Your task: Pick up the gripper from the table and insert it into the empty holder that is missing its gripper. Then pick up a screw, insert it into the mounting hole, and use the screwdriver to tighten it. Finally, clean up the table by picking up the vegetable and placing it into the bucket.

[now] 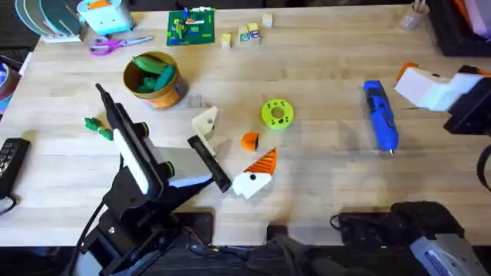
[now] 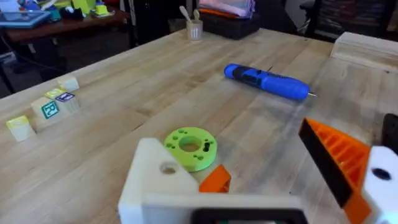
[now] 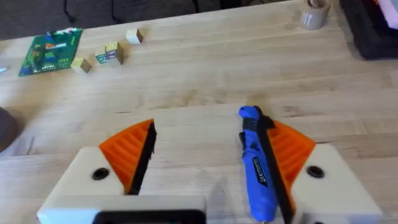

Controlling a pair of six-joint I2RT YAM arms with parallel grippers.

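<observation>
The small orange gripper point(image 1: 249, 140) lies on the table point(image 1: 330, 69), between the fingers of my open left gripper point(image 1: 234, 146). One left finger is the bare cream holder point(image 1: 205, 120); the other carries an orange ribbed pad point(image 1: 264, 162). In the left wrist view the gripper point(image 2: 216, 180) sits just beside the holder point(image 2: 155, 180). The blue screwdriver point(image 1: 380, 115) lies flat at the right, under my open right gripper point(image 1: 406, 83). In the right wrist view the screwdriver point(image 3: 256, 165) shows between the pads. The vegetable point(image 1: 97, 126) rests left of the left arm. The bucket point(image 1: 153, 79) holds green items. I cannot make out a screw.
A lime-green ring disc point(image 1: 277, 113) sits just beyond the orange piece. Letter blocks point(image 1: 245, 34), a green board point(image 1: 192, 27) and scissors point(image 1: 115, 44) line the far edge. A cup point(image 1: 414, 17) stands far right. A black remote point(image 1: 9, 157) is at the left edge.
</observation>
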